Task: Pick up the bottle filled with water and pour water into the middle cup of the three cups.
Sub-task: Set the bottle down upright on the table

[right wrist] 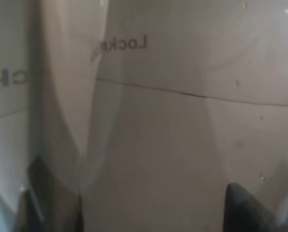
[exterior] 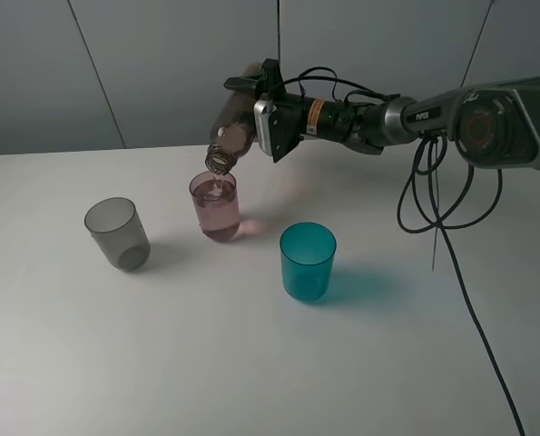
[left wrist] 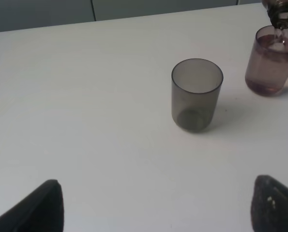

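Note:
My right gripper [exterior: 251,95] is shut on the smoky brown-grey bottle [exterior: 230,138], tilted with its open mouth down over the pink-mauve middle cup [exterior: 215,207]. A thin stream of water [exterior: 218,185] falls into that cup, which is nearly full. The bottle's wall fills the right wrist view [right wrist: 148,125]. The grey cup [exterior: 117,233] stands to the left and the teal-blue cup [exterior: 307,262] to the right front. In the left wrist view the grey cup [left wrist: 196,94] and the pink cup [left wrist: 272,60] show, with the bottle mouth [left wrist: 281,13] above it. My left gripper [left wrist: 156,208] is open and empty.
The cups stand on a white table [exterior: 251,363]. Black cables [exterior: 437,195] hang from the right arm down across the table's right side. A grey wall is behind the table.

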Robot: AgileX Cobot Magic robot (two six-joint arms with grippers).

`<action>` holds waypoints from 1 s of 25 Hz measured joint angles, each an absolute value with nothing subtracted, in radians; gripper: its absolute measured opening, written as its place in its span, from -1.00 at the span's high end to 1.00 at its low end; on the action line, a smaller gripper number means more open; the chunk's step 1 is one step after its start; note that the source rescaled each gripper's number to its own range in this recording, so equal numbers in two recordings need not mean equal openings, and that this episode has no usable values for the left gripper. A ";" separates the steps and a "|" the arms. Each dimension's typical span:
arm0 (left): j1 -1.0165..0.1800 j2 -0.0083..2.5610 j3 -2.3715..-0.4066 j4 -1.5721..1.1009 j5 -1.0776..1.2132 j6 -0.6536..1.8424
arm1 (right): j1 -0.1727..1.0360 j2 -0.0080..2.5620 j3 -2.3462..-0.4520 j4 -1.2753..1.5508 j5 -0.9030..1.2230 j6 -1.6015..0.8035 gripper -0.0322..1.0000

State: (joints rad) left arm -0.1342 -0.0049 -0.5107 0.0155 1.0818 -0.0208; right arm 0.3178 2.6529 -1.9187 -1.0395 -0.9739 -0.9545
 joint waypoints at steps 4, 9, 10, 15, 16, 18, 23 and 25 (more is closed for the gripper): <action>-0.134 -0.005 -0.511 0.016 1.082 -0.021 | 0.318 2.653 -1.919 -1.040 -0.974 -0.954 0.94; -0.134 -0.005 -0.511 0.016 1.082 -0.021 | 0.318 2.653 -1.919 -1.040 -0.974 -0.924 0.94; -0.134 -0.005 -0.511 0.016 1.082 -0.021 | 0.318 2.653 -1.919 -1.040 -0.974 -0.916 0.94; -0.134 -0.005 -0.511 0.016 1.082 -0.021 | 0.318 2.653 -1.919 -1.037 -0.974 -0.858 0.94; -0.134 -0.005 -0.511 0.016 1.082 -0.021 | 0.318 2.653 -1.919 -1.035 -0.974 -0.841 0.94; -0.134 -0.005 -0.511 0.016 1.082 -0.021 | 0.318 2.651 -1.909 -1.033 -0.976 -0.799 0.94; -0.134 -0.005 -0.511 0.016 1.082 -0.021 | 0.318 2.651 -1.870 -1.003 -1.004 -0.683 0.94; -0.134 -0.005 -0.511 0.016 1.082 -0.021 | 0.318 2.651 -1.862 -0.985 -1.017 -0.629 0.94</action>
State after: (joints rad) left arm -0.1342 -0.0049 -0.5107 0.0155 1.0818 -0.0208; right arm 0.3178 2.6506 -1.8618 -0.9853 -1.0170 -0.6287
